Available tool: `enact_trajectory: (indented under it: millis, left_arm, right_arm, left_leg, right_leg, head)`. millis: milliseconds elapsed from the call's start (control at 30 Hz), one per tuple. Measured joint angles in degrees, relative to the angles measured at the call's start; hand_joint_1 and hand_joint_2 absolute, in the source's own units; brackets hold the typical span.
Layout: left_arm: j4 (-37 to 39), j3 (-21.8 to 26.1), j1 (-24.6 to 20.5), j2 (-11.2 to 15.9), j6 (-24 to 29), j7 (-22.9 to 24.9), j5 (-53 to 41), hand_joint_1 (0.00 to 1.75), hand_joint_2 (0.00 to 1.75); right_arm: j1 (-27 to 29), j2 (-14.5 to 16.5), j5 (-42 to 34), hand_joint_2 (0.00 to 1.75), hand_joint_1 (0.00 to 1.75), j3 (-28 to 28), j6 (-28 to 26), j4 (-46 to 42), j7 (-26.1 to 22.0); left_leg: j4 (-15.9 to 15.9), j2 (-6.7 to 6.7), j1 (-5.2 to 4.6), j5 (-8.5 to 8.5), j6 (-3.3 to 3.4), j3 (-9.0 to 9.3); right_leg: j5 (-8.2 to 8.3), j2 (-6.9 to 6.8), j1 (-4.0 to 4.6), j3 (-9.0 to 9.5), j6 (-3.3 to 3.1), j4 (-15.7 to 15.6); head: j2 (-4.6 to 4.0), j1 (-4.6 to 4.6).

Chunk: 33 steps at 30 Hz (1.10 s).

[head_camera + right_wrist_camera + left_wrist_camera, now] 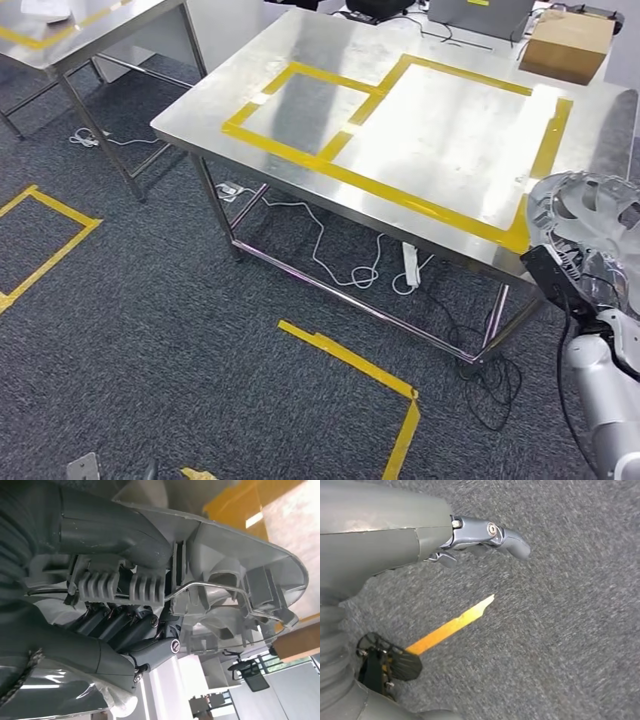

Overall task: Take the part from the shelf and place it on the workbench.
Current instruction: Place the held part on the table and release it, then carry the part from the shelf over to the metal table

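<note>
The right hand [124, 630] grips the pale grey part [585, 215], fingers [113, 622] curled around its ribbed edge, holding it just off the near right corner of the steel workbench [302, 110]. The left hand [433, 535] hangs over carpet [565, 630], fingers [501, 535] extended, holding nothing.
</note>
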Motion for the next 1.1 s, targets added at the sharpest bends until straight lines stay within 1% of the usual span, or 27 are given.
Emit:
enact_trajectory:
  millis: [67,100,133,167,233,267,300,333,400,433,467,500,567,600,633,667,733,767,800,833,867,900,933,967,1000,1033,1100]
  left_arm:
    - [0.0,0.0,0.0,0.0,0.0,0.0,0.0,0.00,1.75]
    - [0.0,0.0,0.0,0.0,0.0,0.0,0.0,0.00,1.75]
    - [0.0,0.0,-0.1,0.0,0.0,0.0,0.0,0.00,1.75]
    - [0.0,0.0,-0.1,0.0,0.0,0.0,0.0,0.00,1.75]
    - [0.0,0.0,-0.1,0.0,0.0,0.0,0.0,0.00,1.75]
    - [0.0,0.0,-0.1,0.0,0.0,0.0,0.0,0.00,1.75]
    - [0.0,0.0,0.0,-0.1,0.0,0.0,0.0,0.00,1.75]
    - [0.0,0.0,0.0,-0.1,0.0,0.0,0.0,0.00,1.75]
    - [0.0,0.0,0.0,-0.2,0.0,0.0,0.0,0.00,1.75]
    - [0.0,0.0,-0.1,-0.2,0.0,0.0,0.0,0.00,1.75]
    - [0.0,0.0,-0.1,-0.2,0.0,0.0,0.0,0.00,1.75]
    - [0.0,0.0,-0.1,-0.1,0.0,0.0,0.0,0.00,1.75]
    - [0.0,0.0,0.0,-0.1,0.0,0.0,-0.1,0.00,1.75]
    - [0.0,0.0,0.0,-0.1,0.0,0.0,-0.2,0.00,1.75]
    - [0.0,0.0,0.0,-0.1,-0.1,0.0,-0.3,0.00,1.75]
    - [0.0,0.0,0.0,-0.1,-0.1,0.0,-0.4,0.00,1.75]
    - [0.0,0.0,0.0,-0.2,-0.1,0.0,-0.4,0.00,1.75]
    - [0.0,0.0,0.0,-0.2,-0.1,0.0,-0.4,0.00,1.75]
    - [0.0,0.0,0.0,-0.2,-0.1,0.0,-0.4,0.00,1.75]
    - [0.0,0.0,0.1,-0.2,-0.1,0.0,-0.4,0.00,1.75]
    - [0.0,0.0,0.1,-0.2,-0.1,0.0,-0.4,0.00,1.75]
    - [0.0,0.0,0.1,-0.1,-0.1,0.0,-0.4,0.00,1.75]
    - [0.0,0.0,0.1,-0.1,-0.1,0.0,-0.4,0.00,1.75]
    - [0.0,0.0,0.0,-0.1,-0.1,0.0,-0.5,0.00,1.75]
    - [0.0,0.0,0.0,0.0,-0.1,0.0,-0.5,0.00,1.75]
    - [0.0,0.0,0.0,0.0,-0.1,0.0,-0.5,0.00,1.75]
    - [0.0,0.0,0.0,0.0,-0.1,-0.1,-0.5,0.00,1.75]
  right_arm:
    - [0.1,0.0,0.0,1.75,1.75,0.1,0.0,0.1,0.0]
    - [0.1,0.0,0.0,1.75,1.75,0.2,0.0,0.2,0.0]
    - [0.0,0.0,0.0,1.75,1.75,0.2,0.0,0.2,0.0]
    - [0.0,-0.1,0.0,1.75,1.75,0.3,0.0,0.3,0.0]
    - [0.0,-0.1,0.0,1.75,1.75,0.4,0.0,0.5,0.0]
    - [0.1,-0.1,0.0,1.75,1.75,0.5,0.0,0.6,0.0]
    - [0.2,-0.1,0.0,1.75,1.75,0.6,0.0,0.7,-0.1]
    - [0.3,-0.1,0.0,1.75,1.75,0.6,0.0,0.8,-0.1]
    - [0.2,-0.1,0.0,1.75,1.75,0.7,0.0,0.9,-0.1]
    - [0.1,-0.1,0.0,1.75,1.75,0.8,0.0,0.9,-0.2]
    - [0.0,-0.1,0.0,1.75,1.75,0.8,0.0,0.9,-0.3]
    - [0.0,0.0,0.0,1.75,1.75,0.9,0.0,0.9,-0.4]
    - [0.1,0.0,0.2,1.75,1.75,1.1,0.0,0.8,-0.9]
    - [0.1,0.0,0.2,1.75,1.75,1.1,0.0,0.7,-1.1]
    - [0.2,0.0,0.3,1.75,1.75,1.3,-0.1,0.4,-1.3]
    - [0.2,0.0,0.3,1.75,1.75,1.4,-0.1,0.1,-1.4]
    - [0.3,0.1,0.3,1.75,1.75,1.7,-0.1,-0.3,-1.5]
    - [0.5,0.1,0.4,1.75,1.75,1.9,-0.1,-0.4,-1.6]
    - [0.6,0.1,0.4,1.75,1.75,2.0,-0.1,-0.5,-1.6]
    - [0.7,0.1,0.4,1.75,1.75,2.0,-0.1,-0.5,-1.6]
    - [0.7,0.1,0.4,1.75,1.75,2.1,-0.1,-0.6,-1.6]
    - [0.7,0.1,0.4,1.75,1.75,2.1,-0.1,-0.7,-1.6]
    - [0.7,0.2,0.4,1.75,1.75,2.1,-0.1,-0.8,-1.6]
    - [0.7,0.2,0.4,1.75,1.75,2.2,-0.1,-0.9,-1.6]
    - [0.8,0.2,0.4,1.75,1.75,2.2,-0.1,-1.0,-1.6]
    - [0.8,0.3,0.4,1.75,1.75,2.2,-0.1,-1.0,-1.6]
    - [0.9,0.3,0.4,1.75,1.75,2.4,-0.1,-1.2,-1.6]
  left_leg:
    - [-0.8,0.09,0.06,0.17,0.15,0.14]
    - [-1.3,0.17,0.19,0.41,0.28,0.29]
    - [-1.7,0.25,0.34,0.68,0.43,0.42]
    - [-2.1,0.33,0.47,0.90,0.54,0.53]
    - [-2.2,0.40,0.49,1.00,0.65,0.45]
    - [-2.2,0.41,0.48,1.00,0.65,0.44]
    - [-2.1,0.42,0.50,1.00,0.64,0.45]
    - [-2.0,0.42,0.54,0.98,0.61,0.46]
    - [-1.6,0.40,0.68,0.77,0.29,0.46]
    - [-1.2,0.38,0.62,0.60,0.00,0.29]
    - [-0.8,0.36,0.55,0.51,-0.31,0.05]
    - [-0.6,0.35,0.45,0.51,-0.60,-0.18]
    - [-0.4,0.33,0.44,0.66,-1.05,-0.42]
    - [-0.1,0.32,0.49,0.41,-1.30,-0.49]
    - [0.8,0.31,0.55,-0.40,-1.61,-0.85]
    - [3.0,0.29,0.63,-1.85,-1.94,-1.70]
    - [10.3,0.27,0.82,-5.74,-2.48,-4.71]
    - [13.9,0.27,0.89,-7.16,-2.58,-6.21]
    - [16.0,0.27,0.90,-7.60,-2.56,-7.02]
    - [15.8,0.27,0.90,-6.91,-2.39,-6.83]
    - [13.3,0.24,0.85,-5.25,-2.08,-5.55]
    - [9.3,0.19,0.73,-3.14,-1.59,-3.55]
    - [5.3,0.14,0.57,-1.60,-1.04,-1.55]
    - [2.1,0.11,0.41,-0.65,-0.59,-0.04]
    - [0.3,0.10,0.26,-0.35,-0.26,0.74]
    - [-0.2,0.11,0.16,-0.53,-0.13,0.88]
    - [-1.1,0.19,0.21,-0.12,0.06,0.95]
  right_leg:
    - [0.12,0.03,-0.02,-0.11,0.52,-0.3]
    - [-0.23,-0.02,-0.04,-0.34,0.78,-0.1]
    - [-1.11,-0.07,-0.03,-0.95,1.01,1.1]
    - [-2.56,-0.12,-0.04,-2.09,1.20,3.5]
    - [-6.06,-0.17,-0.09,-5.56,1.55,11.1]
    - [-7.07,-0.18,-0.14,-7.04,1.73,14.3]
    - [-7.03,-0.21,-0.20,-7.69,1.90,15.6]
    - [-5.86,-0.27,-0.28,-7.21,2.04,14.6]
    - [-2.02,-0.60,-0.54,-3.56,2.38,7.3]
    - [-0.84,-0.70,-0.54,-1.62,2.37,3.6]
    - [-0.26,-0.76,-0.52,-0.31,2.16,1.1]
    - [-0.33,-0.74,-0.40,0.21,1.86,0.2]
    - [-0.18,-0.64,-0.29,0.18,1.01,0.1]
    - [-0.07,-0.64,-0.34,0.15,0.66,0.1]
    - [0.04,-0.65,-0.45,0.15,0.26,0.1]
    - [0.14,-0.67,-0.56,0.14,-0.12,0.0]
    - [0.22,-0.67,-0.53,0.05,-0.53,0.0]
    - [0.24,-0.67,-0.49,0.01,-0.59,0.0]
    - [0.25,-0.65,-0.43,0.00,-0.61,0.0]
    - [0.27,-0.63,-0.36,0.00,-0.62,0.0]
    - [0.28,-0.60,-0.27,0.02,-0.62,0.0]
    - [0.30,-0.57,-0.20,0.05,-0.61,0.0]
    - [0.32,-0.55,-0.09,0.04,-0.55,0.0]
    - [0.39,-0.53,-0.02,-0.05,-0.43,0.0]
    - [0.49,-0.52,0.01,-0.20,-0.24,0.0]
    - [0.63,-0.52,0.00,-0.34,0.02,0.0]
    - [0.67,-0.52,-0.09,-0.62,0.62,-0.1]
  head:
    - [0.00,-0.01]
    - [-0.01,0.04]
    - [-0.01,0.06]
    - [-0.01,0.12]
    - [0.00,0.12]
    - [-0.01,0.12]
    - [-0.01,0.11]
    - [-0.01,0.14]
    - [-0.01,0.14]
    - [-0.01,0.16]
    - [-0.01,0.14]
    - [-0.01,0.13]
    - [-0.01,0.10]
    - [-0.01,0.12]
    - [-0.01,0.03]
    - [-0.01,-0.07]
    - [0.00,-0.25]
    - [0.00,-0.25]
    - [0.00,-0.25]
    - [0.00,-0.25]
    - [-0.01,-0.24]
    - [-0.01,-0.24]
    - [-0.01,-0.22]
    - [-0.01,-0.22]
    - [-0.01,-0.20]
    - [-0.01,-0.20]
    - [0.00,-0.19]
